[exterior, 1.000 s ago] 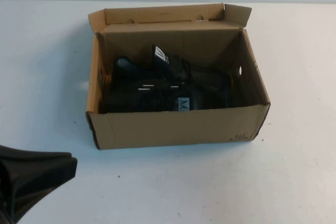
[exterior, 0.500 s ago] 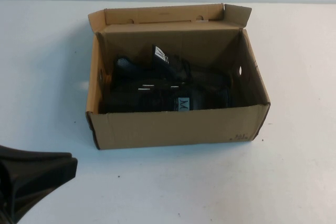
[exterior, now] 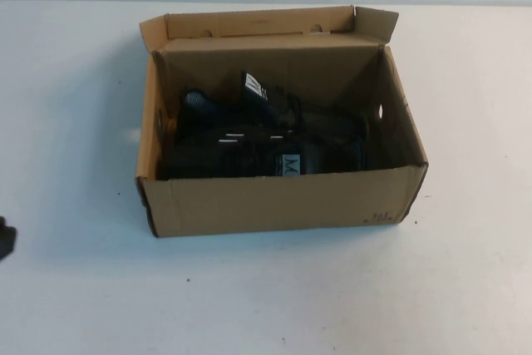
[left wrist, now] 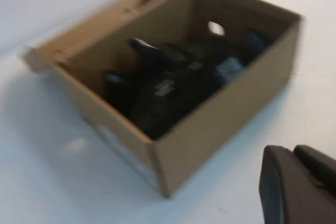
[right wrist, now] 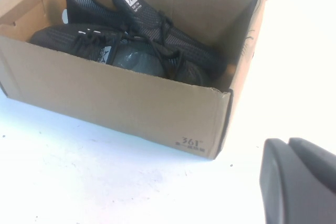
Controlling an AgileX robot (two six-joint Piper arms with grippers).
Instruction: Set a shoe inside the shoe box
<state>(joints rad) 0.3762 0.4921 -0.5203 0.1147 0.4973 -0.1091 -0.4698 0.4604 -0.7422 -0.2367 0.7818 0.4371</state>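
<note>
High view: the brown corrugated cardboard shoe box (exterior: 283,197) sits open on the white table (exterior: 465,288), flap lid standing at the far side. Inside, the black ribbed-knit shoe (exterior: 274,158) with the white "M" label lies along the near wall, beside a matching black sneaker (exterior: 274,106) (its tongue raised). The left gripper (left wrist: 294,187) hangs near the box's corner, fingers clenched on nothing; the right gripper (right wrist: 299,182) hovers just beside the box, likewise clenched and empty.
</note>
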